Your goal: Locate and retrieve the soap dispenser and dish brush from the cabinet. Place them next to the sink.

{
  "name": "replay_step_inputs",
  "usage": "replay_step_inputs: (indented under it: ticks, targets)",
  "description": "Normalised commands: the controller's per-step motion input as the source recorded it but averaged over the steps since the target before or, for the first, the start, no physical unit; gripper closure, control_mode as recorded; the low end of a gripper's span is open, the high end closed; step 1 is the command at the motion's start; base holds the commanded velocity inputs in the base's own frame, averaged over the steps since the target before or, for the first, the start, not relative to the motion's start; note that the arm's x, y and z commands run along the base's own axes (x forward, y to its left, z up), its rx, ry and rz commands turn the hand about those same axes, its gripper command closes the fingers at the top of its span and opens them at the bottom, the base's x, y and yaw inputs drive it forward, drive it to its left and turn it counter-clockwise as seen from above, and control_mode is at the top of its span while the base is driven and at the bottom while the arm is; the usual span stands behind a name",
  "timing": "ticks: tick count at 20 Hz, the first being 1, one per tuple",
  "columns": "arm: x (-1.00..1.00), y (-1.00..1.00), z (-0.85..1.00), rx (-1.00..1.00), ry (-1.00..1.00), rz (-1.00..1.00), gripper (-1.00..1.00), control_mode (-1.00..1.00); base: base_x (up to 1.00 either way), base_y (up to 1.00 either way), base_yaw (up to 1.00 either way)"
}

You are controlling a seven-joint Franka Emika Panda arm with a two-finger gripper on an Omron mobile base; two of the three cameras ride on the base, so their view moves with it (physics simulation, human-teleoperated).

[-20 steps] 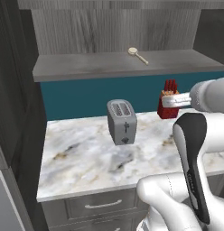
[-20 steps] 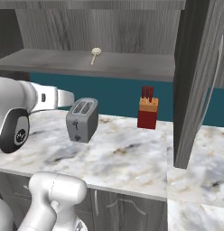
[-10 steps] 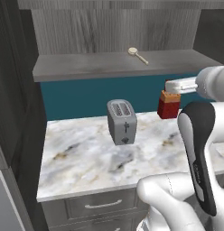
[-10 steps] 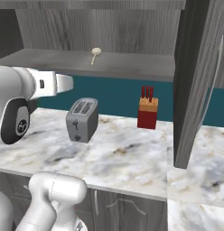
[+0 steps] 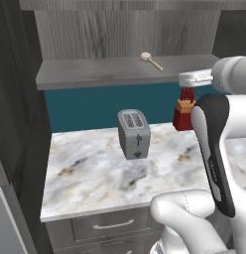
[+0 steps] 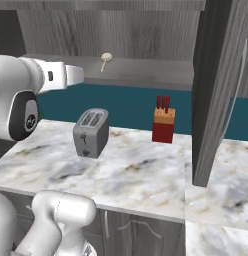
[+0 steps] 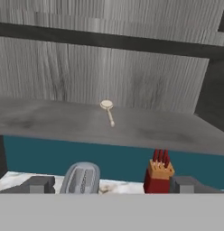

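The dish brush (image 5: 151,60) (image 6: 105,60) (image 7: 108,111), pale tan with a round head, lies alone on the cabinet's grey shelf board (image 5: 105,73) (image 6: 151,74) (image 7: 46,119), handle toward the front. My gripper (image 5: 194,78) (image 6: 67,76) (image 7: 113,185) hovers in front of the shelf at about shelf height, short of the brush and to its right in the left base view. It is open, its tips far apart with nothing between them. The soap dispenser and the sink are out of view.
On the marble counter (image 5: 90,173) below stand a grey toaster (image 5: 134,134) (image 6: 91,132) and a red knife block (image 5: 183,115) (image 6: 163,124). An open cabinet door (image 6: 221,90) hangs at the right, another (image 5: 16,109) at the left. Drawers (image 5: 110,225) sit under the counter.
The hand has risen from knife-block height up to the level of the shelf. The brush, toaster and knife block have not moved.
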Motion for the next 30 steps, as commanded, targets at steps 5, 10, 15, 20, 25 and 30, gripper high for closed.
replay_step_inputs:
  ticks: [5, 10, 15, 20, 25, 30]
  targets:
    - [0.54, 0.01, 0.0, 0.0, 0.0, 0.0, -1.0, -1.0, 0.0, 0.0, 0.0]
    - [0.62, 0.0, -0.08, 0.0, 0.0, 0.01, -1.0, -1.0, 0.0, 0.0, 0.0]
    - [0.59, 0.0, -0.18, 0.0, 0.0, 0.03, -1.0, -1.0, 0.0, 0.0, 0.0]
    - [0.64, 0.0, -0.12, 0.0, 0.0, 0.03, -1.0, -1.0, 0.0, 0.0, 0.0]
    - [0.57, -0.01, -0.03, -0.02, 0.01, 0.02, -1.0, -1.0, 0.0, 0.0, 0.0]
    - [0.4, -0.06, -0.05, 0.0, 0.03, 0.01, -1.0, -1.0, 0.0, 0.0, 0.0]
